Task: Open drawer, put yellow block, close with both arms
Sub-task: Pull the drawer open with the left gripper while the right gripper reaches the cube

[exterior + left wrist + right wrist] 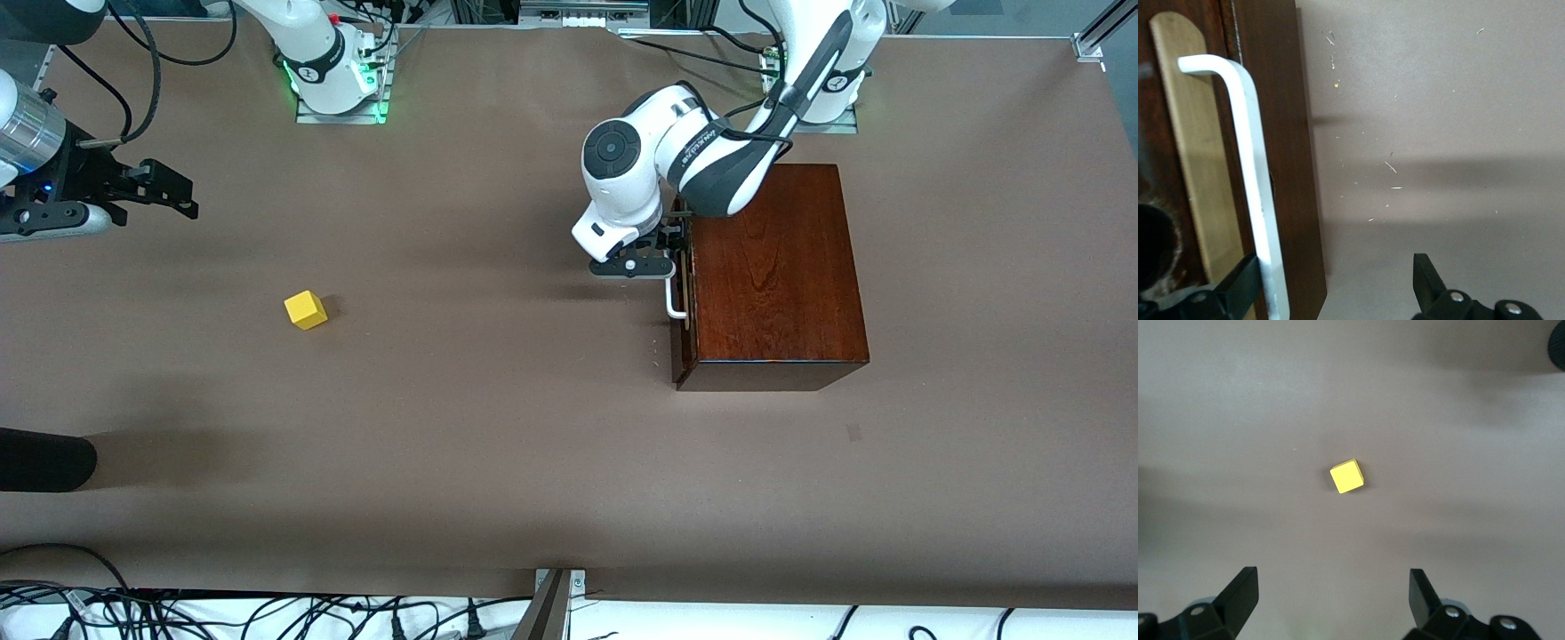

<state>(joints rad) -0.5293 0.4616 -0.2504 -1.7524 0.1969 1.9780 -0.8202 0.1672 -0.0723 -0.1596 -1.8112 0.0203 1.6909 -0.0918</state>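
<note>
the brown paper-covered table [498, 427] carries a glossy dark mahogany box [773, 267] at the left arm's end, its drawer [683, 293] shut flush, dark reddish-brown front facing the right arm's end. the white left arm [702, 151], with small light lettering on its forearm too fine to read, reaches down to the drawer front. the left gripper [1338, 287] stands open at the white u-shaped bar handle [1251, 173], one finger against the bar, the other apart over the table. the right gripper [1331, 600] hangs open, empty, over the right arm's end of the table. the small bright yellow cube [306, 310] sits alone on the table, well apart from the box.
</note>
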